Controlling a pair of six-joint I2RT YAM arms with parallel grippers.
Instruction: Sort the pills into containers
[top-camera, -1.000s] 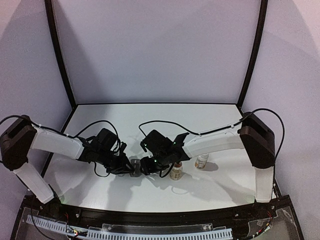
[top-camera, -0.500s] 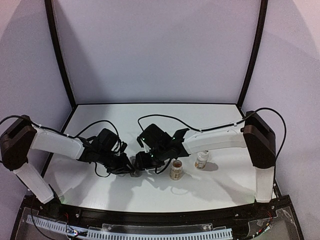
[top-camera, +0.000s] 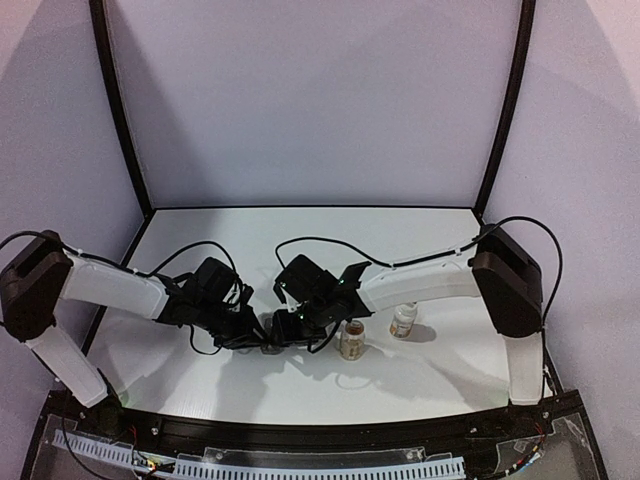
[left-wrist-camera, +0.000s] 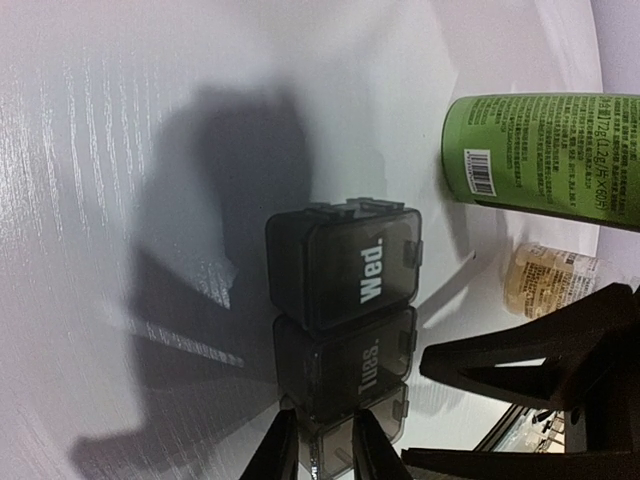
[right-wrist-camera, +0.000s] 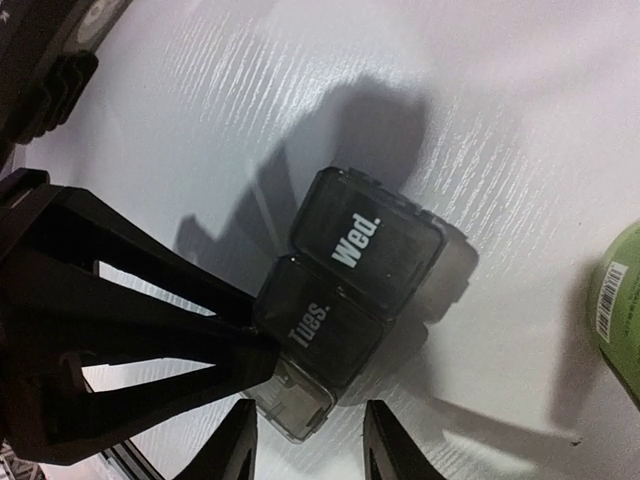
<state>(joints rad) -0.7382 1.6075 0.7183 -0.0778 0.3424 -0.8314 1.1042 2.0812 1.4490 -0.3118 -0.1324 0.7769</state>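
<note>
Right wrist: pill box (right-wrist-camera: 345, 290) end btwn parted right fingers (right-wrist-camera: 235, 450)

Two white-and-black arms reach inward from opposite sides and meet low at the centre, fingertips almost nose to nose; the left arm (top-camera: 110, 285) stretches rightward, its left gripper (left-wrist-camera: 325, 455) pinched narrowly on one end of the pill box (left-wrist-camera: 345, 260); the right arm (top-camera: 425, 283) stretches leftward, wrist angled down; the right gripper (right-wrist-camera: 305, 445) has its fingers parted, holding nothing.

Bright overhead light; soft shadows on table (top-camera: 420, 380); wrist views: streaky glare upper left, hard dark shadows around box (left-wrist-camera: 345, 265).
</note>
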